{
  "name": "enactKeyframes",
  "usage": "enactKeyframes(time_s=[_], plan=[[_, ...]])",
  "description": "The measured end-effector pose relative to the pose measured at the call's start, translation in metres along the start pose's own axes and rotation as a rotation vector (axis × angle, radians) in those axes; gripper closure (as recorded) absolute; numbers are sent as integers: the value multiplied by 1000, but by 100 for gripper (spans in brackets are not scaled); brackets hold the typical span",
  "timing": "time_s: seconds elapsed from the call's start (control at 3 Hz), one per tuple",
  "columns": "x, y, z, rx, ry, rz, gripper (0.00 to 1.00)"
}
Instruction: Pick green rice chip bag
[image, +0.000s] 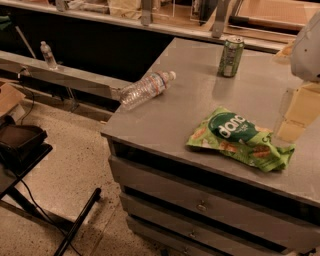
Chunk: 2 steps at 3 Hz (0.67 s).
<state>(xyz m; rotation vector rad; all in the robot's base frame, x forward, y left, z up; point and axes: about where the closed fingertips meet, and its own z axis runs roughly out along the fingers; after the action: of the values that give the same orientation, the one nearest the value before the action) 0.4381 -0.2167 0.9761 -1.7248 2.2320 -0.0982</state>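
The tool (295, 117) sits at the right edge of the camera view as a pale tan shape under a grey-white piece of the arm, well above the worktop (190, 107). It is wide open, and it does not look to be holding anything.

Just to the left of the tool and a little nearer the worktop's front edge lies the green rice chip bag (240, 139). It is flat and crinkled, with its dark-green round patch facing up and its right end close beside the tool in the view. I cannot tell whether the two touch.

The bag is probably very light, soft and air-puffed, with slick film that buckles under pressure and brittle chips inside. A gentle pinch across its narrow width near the middle, where the bag bulges, seems the best hold. The flat sealed ends would likely slip or fold away.

Farther from the tool, up and to the left, a green soda can (230, 56) stands upright, well apart from the bag. Farthest left, a clear water bottle (146, 89) lies on its side near the worktop's edge.
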Motion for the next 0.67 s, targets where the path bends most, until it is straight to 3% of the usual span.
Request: enactKeyframes(time_s=[0.33, 0.67], plan=[[0, 0, 0, 0, 0, 0, 0], [4, -1, 26, -38, 31, 33, 0]])
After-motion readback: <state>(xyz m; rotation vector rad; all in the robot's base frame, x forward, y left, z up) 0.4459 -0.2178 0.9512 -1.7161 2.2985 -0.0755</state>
